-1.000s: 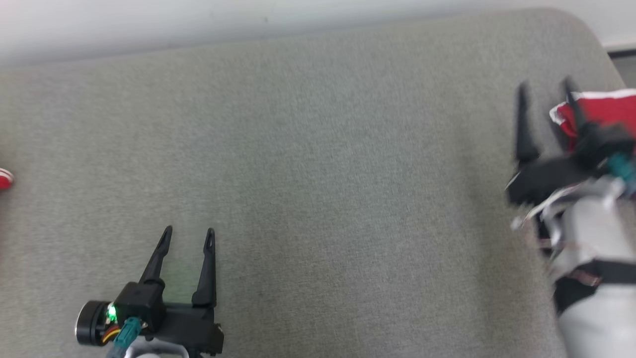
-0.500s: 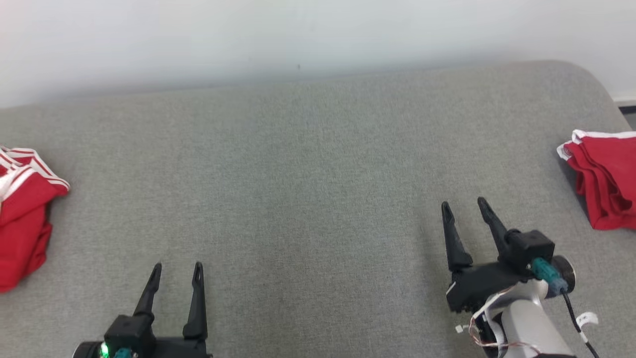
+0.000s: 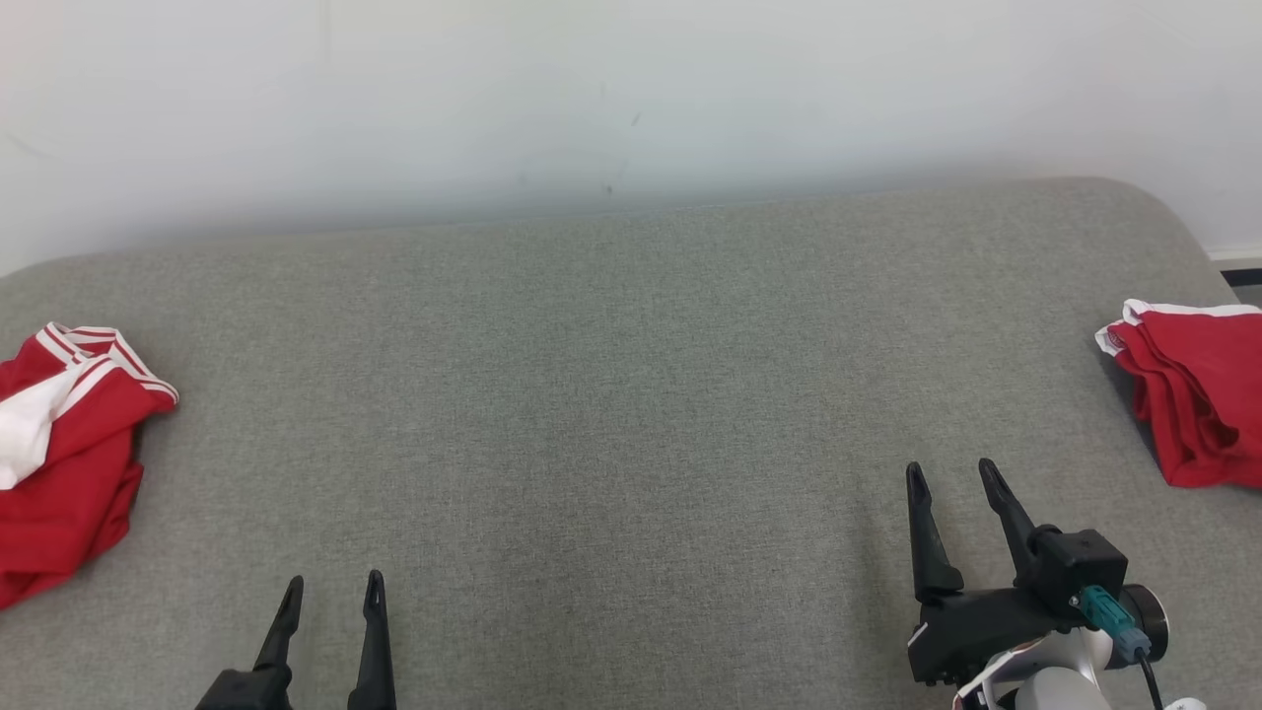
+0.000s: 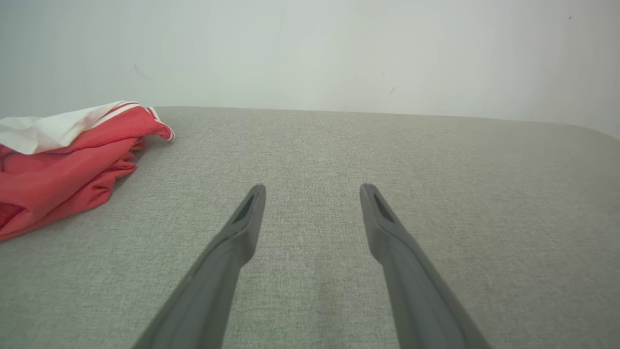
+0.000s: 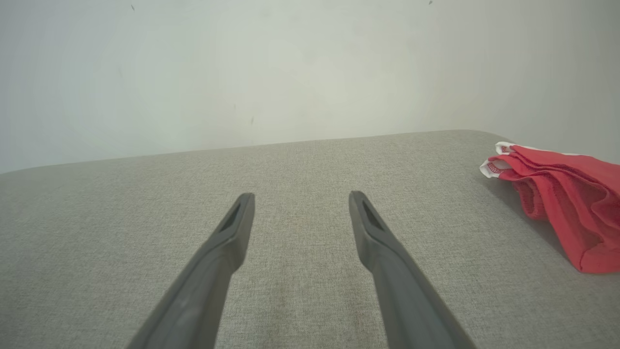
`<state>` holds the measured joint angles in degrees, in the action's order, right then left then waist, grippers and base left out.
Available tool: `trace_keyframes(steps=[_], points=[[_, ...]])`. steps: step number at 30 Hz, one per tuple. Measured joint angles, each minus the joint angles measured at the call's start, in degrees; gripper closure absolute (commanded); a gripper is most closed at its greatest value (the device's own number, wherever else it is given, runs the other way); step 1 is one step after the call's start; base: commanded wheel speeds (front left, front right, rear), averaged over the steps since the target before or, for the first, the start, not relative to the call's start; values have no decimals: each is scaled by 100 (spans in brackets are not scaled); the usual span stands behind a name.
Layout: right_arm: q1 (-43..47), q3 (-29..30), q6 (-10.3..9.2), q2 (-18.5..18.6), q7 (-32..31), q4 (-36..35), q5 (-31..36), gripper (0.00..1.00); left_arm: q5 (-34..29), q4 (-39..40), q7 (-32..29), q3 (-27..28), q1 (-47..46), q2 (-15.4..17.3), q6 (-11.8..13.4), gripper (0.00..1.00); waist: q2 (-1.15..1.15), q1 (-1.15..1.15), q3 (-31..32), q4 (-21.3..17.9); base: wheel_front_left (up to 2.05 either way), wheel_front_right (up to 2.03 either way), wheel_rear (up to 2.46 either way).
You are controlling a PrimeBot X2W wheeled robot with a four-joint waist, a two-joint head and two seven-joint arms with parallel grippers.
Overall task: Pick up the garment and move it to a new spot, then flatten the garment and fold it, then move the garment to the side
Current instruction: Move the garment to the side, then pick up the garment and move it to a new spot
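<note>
Evidently nothing is held now. Head view, looking down on a grey cloth-covered table (image 3: pixel 631 394) set against a white wall (image 3: pixel 631 89). The garment (image 3: pixel 69 463), red with a white sleeve and red-and-white striped trim, lies crumpled at the far left edge of the frame and is partly cut off by it. A second red garment (image 3: pixel 1198 394) with a white edge lies folded at the far right edge. The left hand (image 3: pixel 332 587) sits at the lower left, fingers apart and holding nothing, well apart from the garment and to its right. The right hand (image 3: pixel 951 473) sits at the lower right, fingers likewise apart and empty, pointing up the frame. The step in hand looks like the first one, picking the garment up. The next move probably calls for the left hand to swing toward the left edge, come down over a raised fold of the heap, and close on cloth alone, not on the table cover.
</note>
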<state>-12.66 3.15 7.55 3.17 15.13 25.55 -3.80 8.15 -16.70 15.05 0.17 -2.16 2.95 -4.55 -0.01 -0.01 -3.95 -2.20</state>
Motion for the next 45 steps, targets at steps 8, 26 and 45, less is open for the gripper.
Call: trace_keyframes(steps=[8,26,45], points=[[98,-32,0,-12,0,-99,-65,0,0,-5,0,-10,73,-1,18,0,0,0,6,68,0,0,0],[176,-126,0,-15,-1,-154,-113,0,93,-9,0,-85,39,-2,109,0,1,1,-61,475,0,0,0],[218,-502,0,-18,0,-181,-91,0,247,135,0,364,214,0,381,0,1,1,-154,2055,0,0,0]])
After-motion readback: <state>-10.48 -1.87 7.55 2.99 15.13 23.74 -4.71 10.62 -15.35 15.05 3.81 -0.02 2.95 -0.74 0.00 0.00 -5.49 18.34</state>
